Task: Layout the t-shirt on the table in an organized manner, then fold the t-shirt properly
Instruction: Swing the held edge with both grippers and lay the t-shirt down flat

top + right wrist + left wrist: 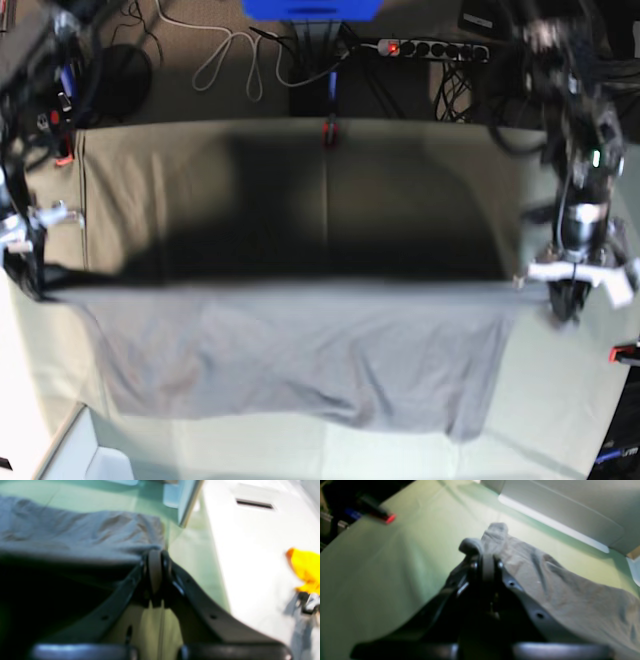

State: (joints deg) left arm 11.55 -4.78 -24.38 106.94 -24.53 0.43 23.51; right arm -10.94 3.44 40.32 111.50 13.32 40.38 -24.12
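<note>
From my left wrist camera, my left gripper (486, 562) sits at the centre of the frame with its jaws pressed together on a bunched fold of the t-shirt (570, 592), which trails off toward the lower right as a rumpled grey mass. The pale green surface (382, 567) fills the left half, and a red clamp (390, 518) shows blurred at the upper left edge. From my right wrist camera, my right gripper (155, 566) is likewise pinched tight on the shirt's edge at mid-frame — the grey cloth (82, 532) spreads out to the left and upper left, lying over the green surface (195, 562), while a yellow object (305, 567) sits at the far right, too blurred to identify. In the base view the t-shirt (300, 355) is stretched wide across the middle of the frame, its upper edge pulled into a nearly straight line between my two grippers — my right gripper (30, 262) at the left edge, my left gripper (568, 283) at the right. The lower part drapes down onto the surface (560, 400), and a broad dark shadow lies above it. A power strip (430, 47) shows along the top.
</note>
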